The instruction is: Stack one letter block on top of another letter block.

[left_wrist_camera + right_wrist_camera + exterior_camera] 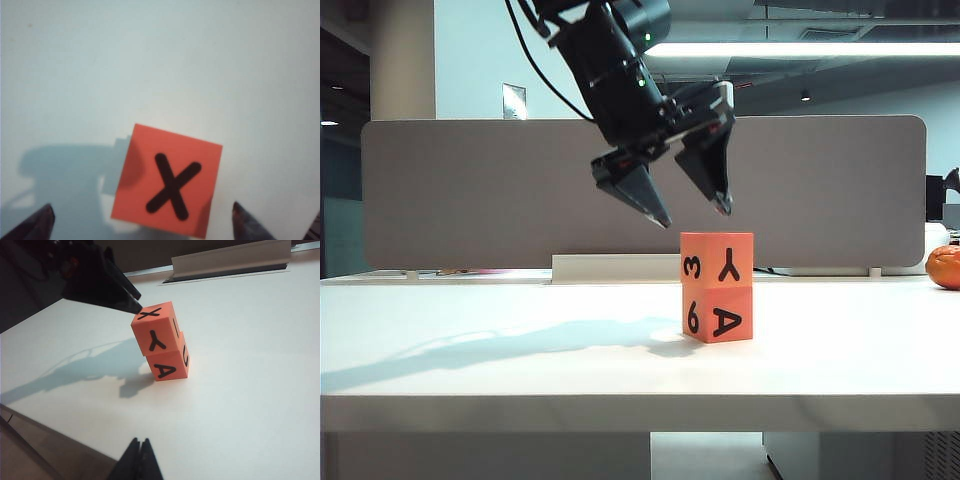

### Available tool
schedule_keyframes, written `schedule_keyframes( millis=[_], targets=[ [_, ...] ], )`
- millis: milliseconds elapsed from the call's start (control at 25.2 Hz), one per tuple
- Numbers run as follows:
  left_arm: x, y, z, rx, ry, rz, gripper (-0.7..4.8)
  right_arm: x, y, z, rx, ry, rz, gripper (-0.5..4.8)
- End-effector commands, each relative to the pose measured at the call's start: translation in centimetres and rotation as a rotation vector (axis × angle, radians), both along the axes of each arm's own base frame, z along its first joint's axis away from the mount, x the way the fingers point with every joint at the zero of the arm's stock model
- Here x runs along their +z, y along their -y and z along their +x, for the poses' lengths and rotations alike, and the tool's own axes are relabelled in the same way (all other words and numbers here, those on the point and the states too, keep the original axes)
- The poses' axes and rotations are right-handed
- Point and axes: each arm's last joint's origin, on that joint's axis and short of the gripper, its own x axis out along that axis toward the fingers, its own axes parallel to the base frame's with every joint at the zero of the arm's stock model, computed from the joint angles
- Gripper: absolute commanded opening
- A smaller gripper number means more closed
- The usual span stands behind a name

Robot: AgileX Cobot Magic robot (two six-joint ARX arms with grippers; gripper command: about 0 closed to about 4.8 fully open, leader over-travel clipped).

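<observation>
An orange letter block marked Y and 3 (717,257) sits on top of another orange letter block marked A and 6 (717,314), the two slightly turned against each other. My left gripper (695,218) hangs open just above the stack, touching neither block. In the left wrist view its fingertips (46,212) stand wide on either side of the upper block's X face (167,180). The right wrist view shows the Y block (155,335) on the A block (167,367) from a distance. My right gripper (140,441) is shut and holds nothing, far from the stack.
The white table (470,350) carries the stack near its middle. A grey partition (470,190) stands behind it, with a white rail (610,267) at its foot. An orange fruit (945,265) lies at the far right. The table's edge (60,432) runs close to my right gripper.
</observation>
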Motion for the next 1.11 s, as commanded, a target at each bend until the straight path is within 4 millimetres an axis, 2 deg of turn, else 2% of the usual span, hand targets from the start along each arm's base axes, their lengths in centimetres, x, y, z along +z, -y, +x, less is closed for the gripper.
schedule_keyframes(
  millis=[40,119,159,278,358,437,477,556,755,954,1113],
  targets=[
    [1.5,-0.5,-0.2,0.025,0.004,0.028,4.57,0.0,0.0,0.0,-0.005,0.011,-0.001,0.00],
    [2.5,-1.1,-0.1,0.051,0.022,0.049,3.98,0.0,0.1,0.1,-0.022,0.011,-0.003,0.00],
    [2.9,-1.3,-0.1,0.057,0.032,0.063,3.53,0.0,0.1,0.1,-0.039,0.011,-0.006,-0.01],
    [4.5,-2.4,-0.1,0.070,0.067,0.109,1.57,0.0,0.2,0.1,-0.081,0.013,-0.013,-0.01],
    [5.5,-3.3,-0.1,0.102,0.087,0.136,0.66,0.0,0.3,0.2,-0.111,0.013,-0.018,-0.01],
    [6.4,-4.5,-0.1,0.139,0.101,0.148,0.37,0.0,0.4,0.2,-0.138,0.013,-0.022,-0.01],
    [7.3,-6.0,-0.1,0.169,0.103,0.146,-0.08,0.0,0.4,0.2,-0.164,0.013,-0.025,-0.01],
    [8.9,-8.6,-0.3,0.223,0.105,0.144,-0.06,0.0,0.6,0.3,-0.223,0.016,-0.033,-0.01],
    [10.8,-12.4,-1.1,0.301,0.117,0.100,-0.06,0.0,0.7,0.3,-0.271,0.017,-0.043,-0.01],
    [11.3,-15.2,-2.8,0.344,0.149,0.062,-0.06,-0.1,1.0,0.4,-0.341,0.029,-0.106,-0.01],
    [11.2,-16.2,-4.8,0.356,0.182,0.046,-0.06,-0.1,1.2,0.4,-0.433,0.028,-0.125,-0.01]
  ],
)
